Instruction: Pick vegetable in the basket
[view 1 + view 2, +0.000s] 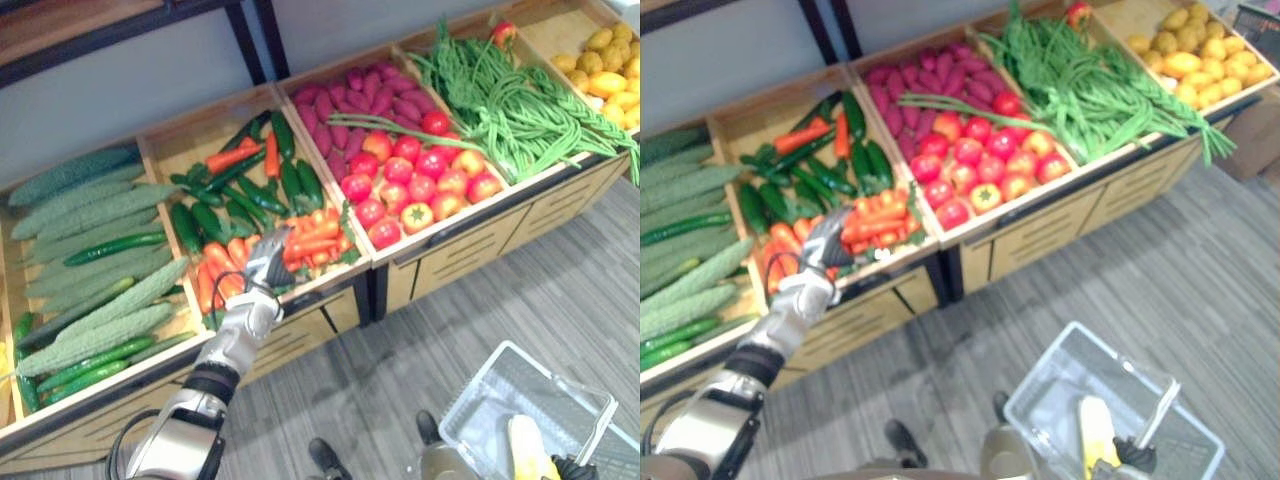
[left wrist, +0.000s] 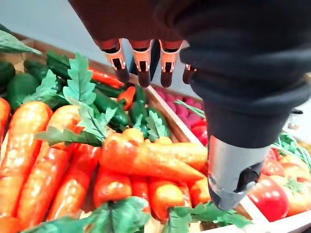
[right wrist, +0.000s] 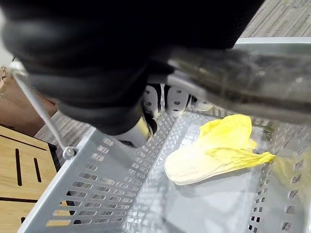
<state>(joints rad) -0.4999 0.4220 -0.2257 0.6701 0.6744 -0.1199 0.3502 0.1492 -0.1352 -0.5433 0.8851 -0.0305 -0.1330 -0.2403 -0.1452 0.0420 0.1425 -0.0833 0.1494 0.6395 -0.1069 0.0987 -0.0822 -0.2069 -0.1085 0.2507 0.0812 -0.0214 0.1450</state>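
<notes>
My left hand (image 1: 262, 262) hovers open over a heap of orange carrots (image 1: 310, 238) at the front of a wooden crate (image 1: 330, 283). In the left wrist view its straight fingers (image 2: 141, 63) and thumb (image 2: 232, 172) stand just above the carrots (image 2: 141, 160), touching none. Down at the lower right hangs a clear plastic basket (image 1: 480, 385), with my right hand (image 1: 1135, 455) shut on its handle (image 3: 233, 77). A pale yellow leafy vegetable (image 3: 214, 150) lies on the basket's floor.
The stand's crates hold bitter gourds and cucumbers (image 1: 90, 250), dark green peppers (image 1: 240, 190), purple sweet potatoes (image 1: 370, 100), tomatoes (image 1: 420, 180), green beans (image 1: 500, 100) and yellow fruit (image 1: 605, 65). Grey floor (image 1: 560, 290) lies in front.
</notes>
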